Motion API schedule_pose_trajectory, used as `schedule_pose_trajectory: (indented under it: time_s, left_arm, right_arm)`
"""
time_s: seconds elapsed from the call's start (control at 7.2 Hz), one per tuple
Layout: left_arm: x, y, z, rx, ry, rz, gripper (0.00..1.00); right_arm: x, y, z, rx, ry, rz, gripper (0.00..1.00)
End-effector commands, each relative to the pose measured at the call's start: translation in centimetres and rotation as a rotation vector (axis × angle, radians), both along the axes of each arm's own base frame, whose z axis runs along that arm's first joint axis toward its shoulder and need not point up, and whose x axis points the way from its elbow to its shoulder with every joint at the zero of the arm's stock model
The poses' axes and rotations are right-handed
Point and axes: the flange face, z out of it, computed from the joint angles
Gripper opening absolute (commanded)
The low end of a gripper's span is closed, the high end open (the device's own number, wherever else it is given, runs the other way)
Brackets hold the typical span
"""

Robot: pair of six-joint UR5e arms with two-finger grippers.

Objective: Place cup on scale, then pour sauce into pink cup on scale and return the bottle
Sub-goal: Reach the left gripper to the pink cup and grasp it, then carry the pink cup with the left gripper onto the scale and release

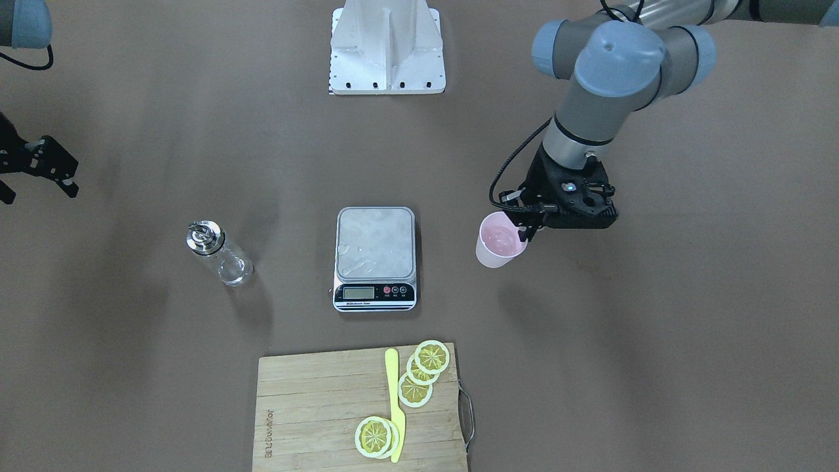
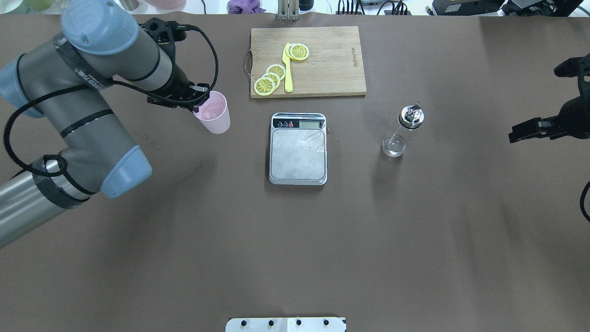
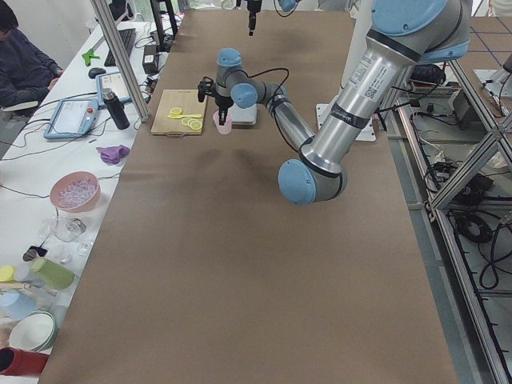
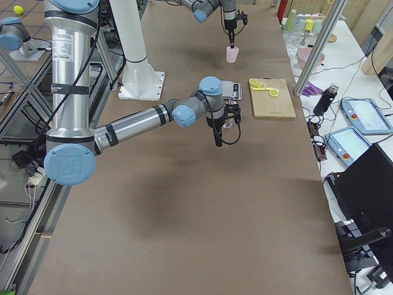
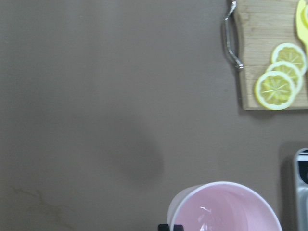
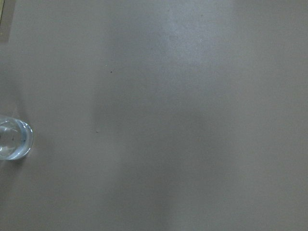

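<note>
So the brown table (image 2: 295,249) took up basically everything. The left arm (image 2: 87,115) reached across its own side. The wooden cutting board (image 2: 332,60) sat at the far edge, just beyond the scale (image 2: 298,154), which was in the middle with nothing on its platform. The pink cup (image 2: 213,113) was off to the robot's left of the scale, well apart from it. The left gripper (image 2: 201,102) pinched its rim from above, and I honestly couldn't tell if the cup touched the table. The bottle (image 2: 401,131) stood upright on the scale's other side. The right gripper (image 2: 534,128) hung far from it; couldn't tell whether it was spread or pressed together. Lemon slices (image 2: 269,78) and a yellow knife (image 2: 288,69) lay on the board.
</note>
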Motion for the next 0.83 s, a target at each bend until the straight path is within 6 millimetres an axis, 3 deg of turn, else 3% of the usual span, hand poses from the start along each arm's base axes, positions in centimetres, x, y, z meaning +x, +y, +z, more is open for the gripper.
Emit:
schedule_pose_trajectory:
  time_s: [0.0, 0.28, 0.42, 0.69]
  left_arm:
    - [4.6, 0.7, -6.5, -0.032, -0.01, -0.016, 0.0]
    - [11.1, 0.9, -9.4, -0.02, -0.049, -0.022, 0.0]
    - [12.4, 0.8, -9.9, -0.021, -0.055, -0.013, 0.0]
    - [14.3, 2.8, -10.0, -0.008, -0.041, 0.024, 0.0]
  right_arm:
    - [-0.1, -0.1, -0.2, 0.003, -0.002, 0.001, 1.0]
    - [-0.1, -0.1, -0.3, 0.005, -0.002, 0.002, 1.0]
    - [-0.1, -0.1, -0.3, 0.005, -0.002, 0.002, 1.0]
    - [-0.1, -0.1, -0.3, 0.005, -0.002, 0.002, 1.0]
